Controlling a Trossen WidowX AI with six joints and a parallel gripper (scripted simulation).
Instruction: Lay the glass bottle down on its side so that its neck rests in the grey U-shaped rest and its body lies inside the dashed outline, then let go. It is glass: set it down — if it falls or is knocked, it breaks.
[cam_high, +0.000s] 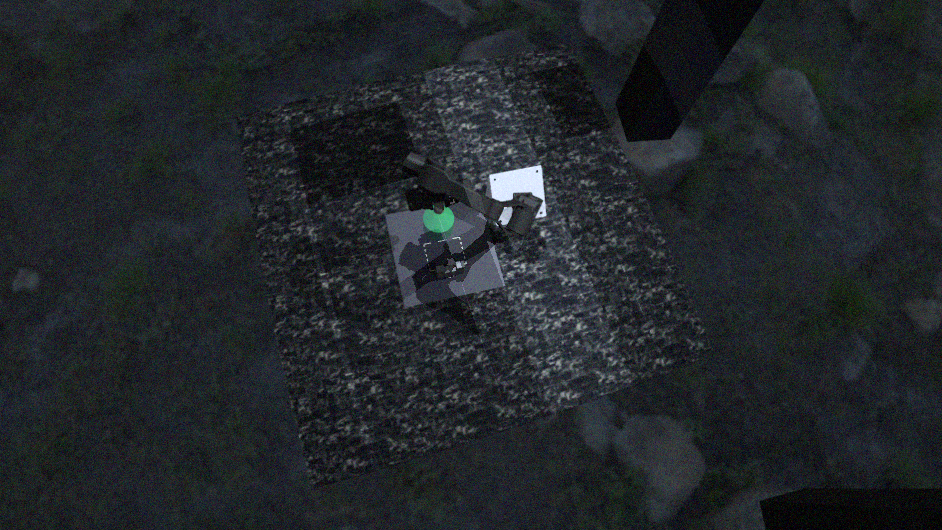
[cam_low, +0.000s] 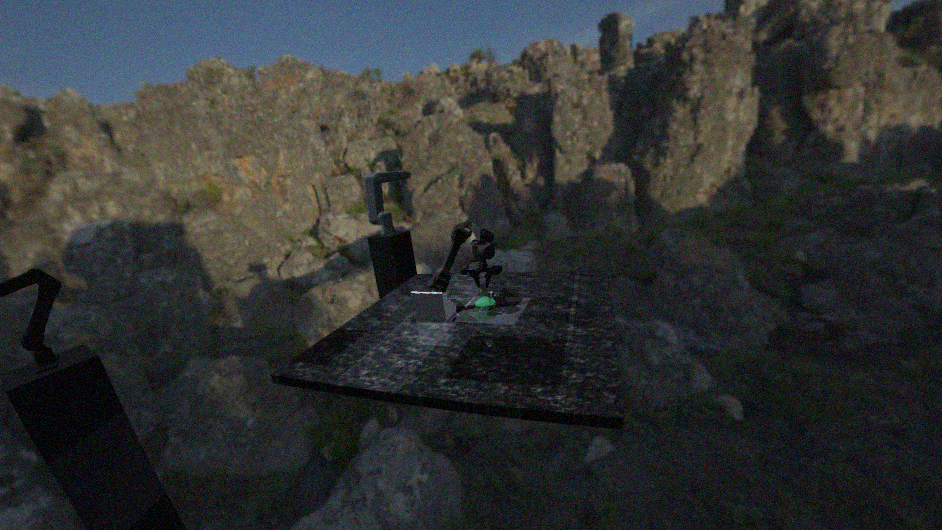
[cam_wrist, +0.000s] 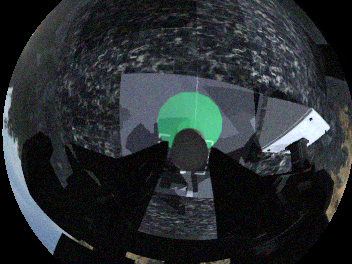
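Glass bottle (cam_high: 438, 222) (cam_low: 484, 301) (cam_wrist: 190, 109) is being flanked, upright, by the gripper (cam_high: 438, 207) (cam_low: 485, 288) (cam_wrist: 190, 150), nearer the counter's (cam_high: 395, 395) (cam_low: 526, 395) (cam_wrist: 200, 45) upper edge than its lower one in the top view; whether it is being grasped cannot be told. Centred, even pressure is being called for before lifting.

Dim light, deep shadow. Speckled dark table (cam_high: 526, 369) (cam_low: 421, 369) (cam_wrist: 100, 120) spreads below the jaws. Beyond them, sunlit rock cliffs (cam_low: 276, 151) under dusky blue sky (cam_low: 197, 32). Around and below table level: stony ground (cam_high: 131, 369) (cam_low: 790, 448), sparse green tufts.
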